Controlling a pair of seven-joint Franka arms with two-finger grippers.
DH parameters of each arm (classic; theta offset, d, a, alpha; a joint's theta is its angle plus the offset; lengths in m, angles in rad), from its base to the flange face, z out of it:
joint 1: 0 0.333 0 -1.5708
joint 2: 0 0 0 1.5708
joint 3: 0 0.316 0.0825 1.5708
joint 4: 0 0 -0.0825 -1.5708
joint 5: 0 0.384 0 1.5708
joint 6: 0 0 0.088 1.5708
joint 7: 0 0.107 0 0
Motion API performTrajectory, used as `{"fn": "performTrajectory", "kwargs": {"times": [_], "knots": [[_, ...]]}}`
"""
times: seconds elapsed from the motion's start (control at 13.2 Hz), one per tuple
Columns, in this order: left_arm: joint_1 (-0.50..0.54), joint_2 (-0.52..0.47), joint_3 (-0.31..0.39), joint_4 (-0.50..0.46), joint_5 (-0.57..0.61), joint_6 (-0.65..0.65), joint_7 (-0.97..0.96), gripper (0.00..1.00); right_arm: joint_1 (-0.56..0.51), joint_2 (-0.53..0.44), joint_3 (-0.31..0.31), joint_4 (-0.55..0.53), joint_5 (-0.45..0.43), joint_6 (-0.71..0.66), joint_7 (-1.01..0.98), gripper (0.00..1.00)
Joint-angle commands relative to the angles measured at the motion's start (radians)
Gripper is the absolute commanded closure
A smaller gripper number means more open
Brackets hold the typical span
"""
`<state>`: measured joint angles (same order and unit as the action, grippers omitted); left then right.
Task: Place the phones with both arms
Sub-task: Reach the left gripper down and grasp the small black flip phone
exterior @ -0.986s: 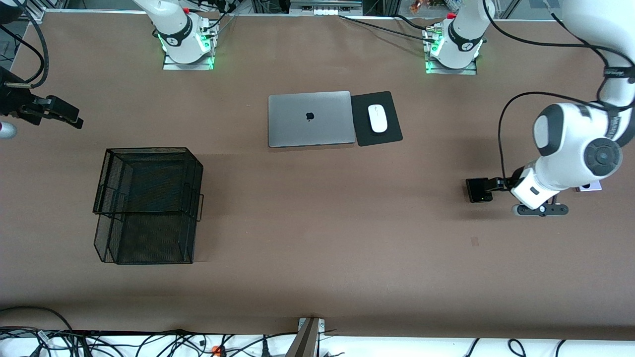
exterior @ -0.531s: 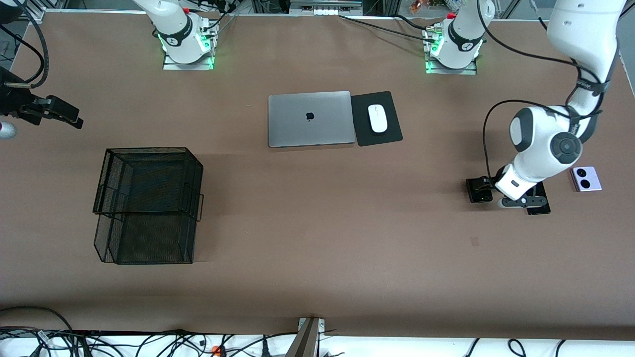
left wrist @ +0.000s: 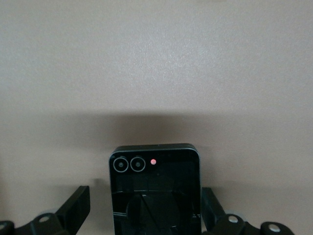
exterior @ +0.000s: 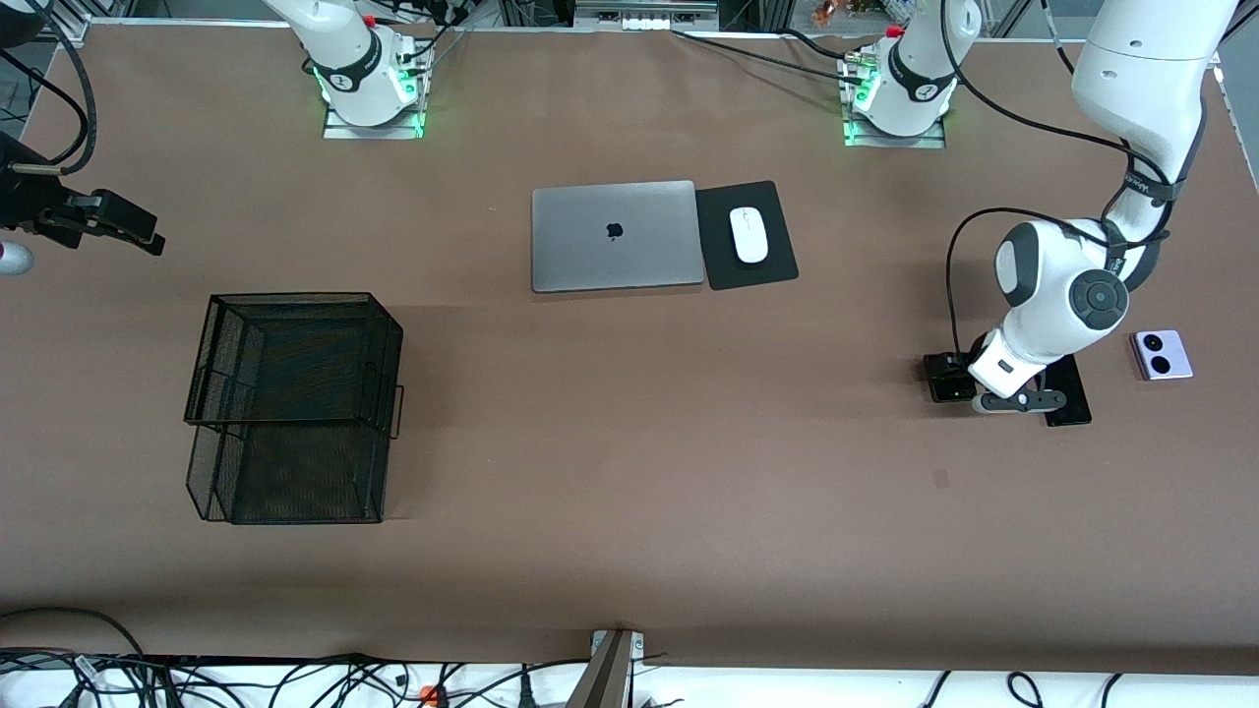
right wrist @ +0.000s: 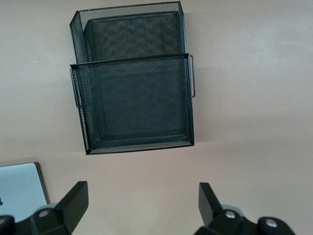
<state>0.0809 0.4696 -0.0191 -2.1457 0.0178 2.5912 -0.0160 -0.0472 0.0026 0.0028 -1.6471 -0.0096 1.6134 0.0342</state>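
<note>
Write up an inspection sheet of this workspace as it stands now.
Surface: brown table, flat, no spills seen.
Job's things: small square black flip phone, long slim black slab phone and lavender-white square phone lie flat at the left arm's end of the table.
Clutter: closed grey laptop; white computer mouse on black mouse pad; black wire-mesh two-tier tray toward the right arm's end.
Grippers: left gripper open, low over the black flip phone, fingers on either side, not closed. Right gripper open, waiting above the table, holding nothing.
Cables: black cable loops along the left arm.
Surroundings: tangled cables past the table edge nearest the front camera.
</note>
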Motion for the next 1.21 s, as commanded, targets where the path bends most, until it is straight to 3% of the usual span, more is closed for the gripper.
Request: {"fn": "performTrajectory", "kwargs": {"times": [0.0,0.45,0.53,0.61,0.68,0.76,0.99,1.14], "knots": [[0.003,0.003,-0.007,-0.011,0.005,0.012,-0.021,0.00,-0.008,-0.012,0.008,0.001,0.002,-0.004,-0.005,0.00],[0.003,0.014,-0.009,-0.014,-0.013,0.010,-0.047,0.00,-0.008,-0.013,0.008,0.001,0.002,-0.006,-0.005,0.00],[0.003,0.012,-0.010,-0.014,-0.012,0.010,-0.048,0.16,-0.008,-0.012,0.008,0.001,0.002,-0.004,-0.005,0.00],[-0.001,0.012,-0.009,-0.010,-0.012,0.006,-0.048,0.45,-0.008,-0.012,0.008,0.000,0.002,-0.004,-0.005,0.00],[-0.001,0.012,-0.009,-0.008,-0.012,0.004,-0.047,0.62,-0.008,-0.010,0.009,0.001,0.002,-0.006,-0.004,0.00],[-0.001,0.012,-0.009,-0.007,-0.012,0.003,-0.047,0.71,-0.008,-0.012,0.011,0.001,0.002,-0.007,-0.004,0.00],[-0.007,0.007,-0.009,0.012,-0.012,-0.002,-0.045,0.73,-0.008,-0.013,0.011,0.001,0.002,-0.004,-0.004,0.00],[-0.007,-0.009,-0.013,0.047,-0.012,-0.070,-0.044,0.73,-0.008,-0.013,0.009,0.001,0.003,-0.003,0.000,0.00]]}}
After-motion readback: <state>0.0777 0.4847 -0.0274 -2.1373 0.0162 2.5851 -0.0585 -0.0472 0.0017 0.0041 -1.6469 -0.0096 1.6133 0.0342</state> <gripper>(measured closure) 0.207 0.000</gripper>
